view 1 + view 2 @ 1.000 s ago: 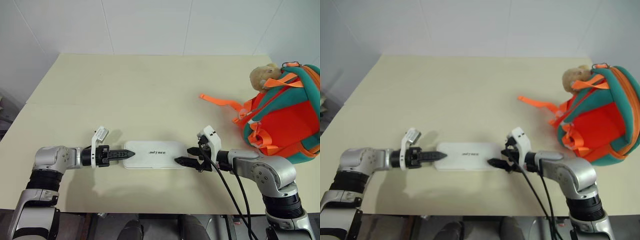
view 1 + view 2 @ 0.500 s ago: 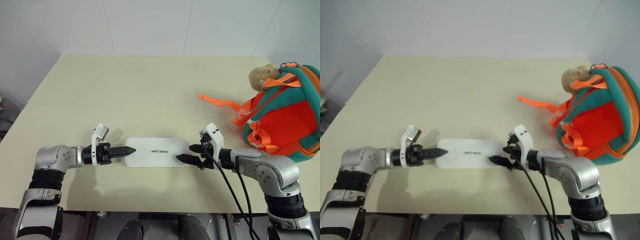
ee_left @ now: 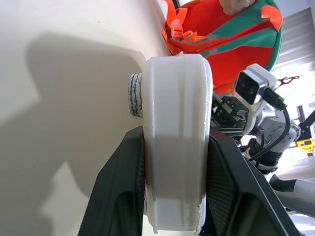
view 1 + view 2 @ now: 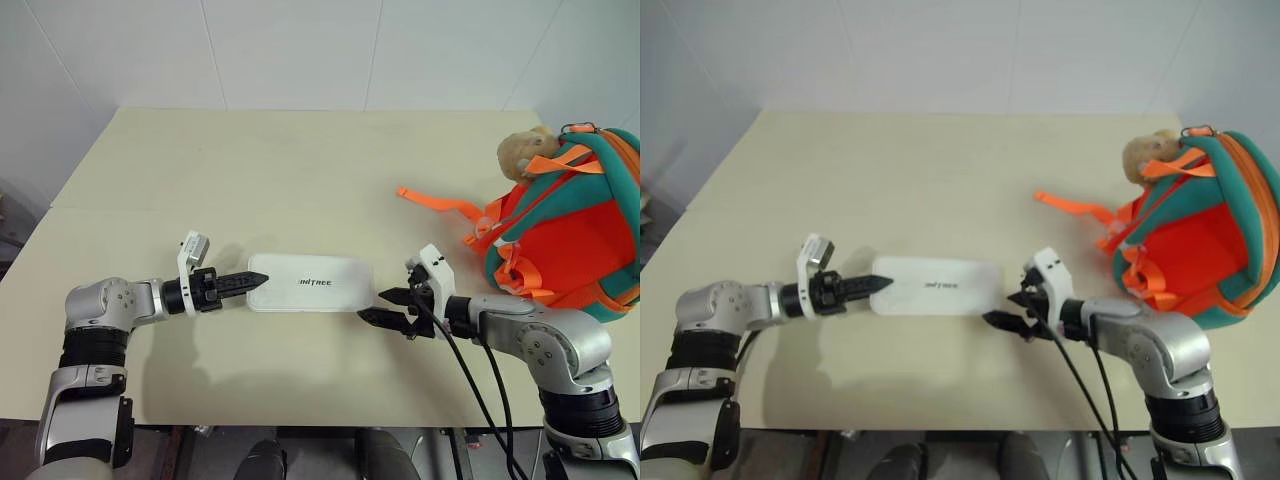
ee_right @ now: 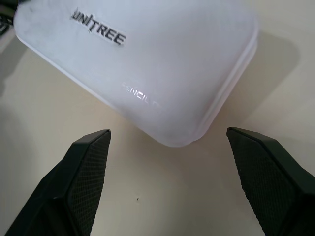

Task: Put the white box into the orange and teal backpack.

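The left gripper jaws are squeezed on the left end of the white box, near the table front. The right gripper jaws are wide open, holding nothing. The orange and teal backpack lies far right

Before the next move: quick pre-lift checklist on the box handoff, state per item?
1. Left gripper shut on white box end: ok, its black fingers clamp both faces in the left wrist view.
2. Right gripper gripping the box: not ok, open, fingertips apart from the end.
3. Box lifted off the table: cannot tell.
4. Orange and teal backpack mouth open toward the robot: not ok.
5. Orange strap out of the path: not ok.
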`<action>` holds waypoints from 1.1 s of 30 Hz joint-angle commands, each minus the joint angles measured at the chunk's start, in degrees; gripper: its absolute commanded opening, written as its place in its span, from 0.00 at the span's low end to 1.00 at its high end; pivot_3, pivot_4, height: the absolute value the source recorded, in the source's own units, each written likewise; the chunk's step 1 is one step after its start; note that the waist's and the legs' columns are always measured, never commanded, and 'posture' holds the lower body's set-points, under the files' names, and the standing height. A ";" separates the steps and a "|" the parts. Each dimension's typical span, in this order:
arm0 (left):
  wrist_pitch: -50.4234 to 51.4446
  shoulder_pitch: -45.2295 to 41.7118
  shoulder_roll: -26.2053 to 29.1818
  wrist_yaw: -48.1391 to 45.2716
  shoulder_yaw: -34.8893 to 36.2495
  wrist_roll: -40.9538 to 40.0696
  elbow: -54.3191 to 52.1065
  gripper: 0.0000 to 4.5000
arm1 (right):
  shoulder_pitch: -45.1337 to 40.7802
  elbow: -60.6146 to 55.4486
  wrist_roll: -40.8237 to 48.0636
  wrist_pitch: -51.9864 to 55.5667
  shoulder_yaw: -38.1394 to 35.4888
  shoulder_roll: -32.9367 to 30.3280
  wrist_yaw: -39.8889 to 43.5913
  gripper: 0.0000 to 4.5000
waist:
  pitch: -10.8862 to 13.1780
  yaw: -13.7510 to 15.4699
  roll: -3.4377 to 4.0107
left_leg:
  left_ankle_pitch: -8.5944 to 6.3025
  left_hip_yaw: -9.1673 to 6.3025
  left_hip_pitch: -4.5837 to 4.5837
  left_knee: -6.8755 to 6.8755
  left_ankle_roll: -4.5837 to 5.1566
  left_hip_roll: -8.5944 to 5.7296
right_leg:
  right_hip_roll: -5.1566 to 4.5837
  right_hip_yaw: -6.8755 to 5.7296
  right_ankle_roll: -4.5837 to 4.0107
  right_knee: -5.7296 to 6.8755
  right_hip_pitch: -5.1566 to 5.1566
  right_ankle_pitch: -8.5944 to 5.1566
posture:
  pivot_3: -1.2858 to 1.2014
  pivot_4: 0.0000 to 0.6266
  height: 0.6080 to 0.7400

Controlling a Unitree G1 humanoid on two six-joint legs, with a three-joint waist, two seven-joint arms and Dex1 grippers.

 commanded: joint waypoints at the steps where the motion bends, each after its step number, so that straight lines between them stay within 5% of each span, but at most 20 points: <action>1: -1.26 -0.18 1.38 1.15 2.48 0.17 0.46 0.29 | -0.04 -2.57 1.28 0.05 -2.66 -1.75 -0.06 1.00 | 0.00 0.00 0.00 | 0.00 0.00 0.00 0.00 0.00 0.00 | 0.00 0.00 0.00 0.00 0.00 0.00 | 0.52 0.24 1.00; 13: 4.56 -1.09 -0.53 4.37 10.34 -5.15 0.03 0.29 | 1.96 -11.51 -1.36 -5.23 -8.14 -1.67 -6.95 1.00 | 0.06 0.12 0.03 | -0.01 0.00 -0.08 -0.01 0.00 -0.01 | -0.01 -0.01 0.01 -0.05 -0.05 0.00 | 0.52 0.24 1.00; 26: 8.04 -9.26 -1.33 0.11 13.11 -8.34 9.47 0.29 | 19.91 -28.55 -12.45 -19.13 -12.54 0.87 -17.88 1.00 | 0.07 1.38 0.02 | -0.02 0.02 -0.16 0.00 -0.02 -0.03 | 0.00 -0.03 0.03 -0.08 -0.12 -0.01 | 0.52 0.24 1.00; 33: 6.93 -12.58 -0.77 -3.50 11.17 -7.18 13.73 0.29 | 26.65 -28.42 -15.94 -25.07 -18.86 1.61 -18.74 1.00 | 0.07 1.36 0.02 | -0.02 0.04 -0.15 0.02 -0.02 -0.04 | 0.01 -0.02 0.04 -0.07 -0.08 -0.01 | 0.52 0.24 1.00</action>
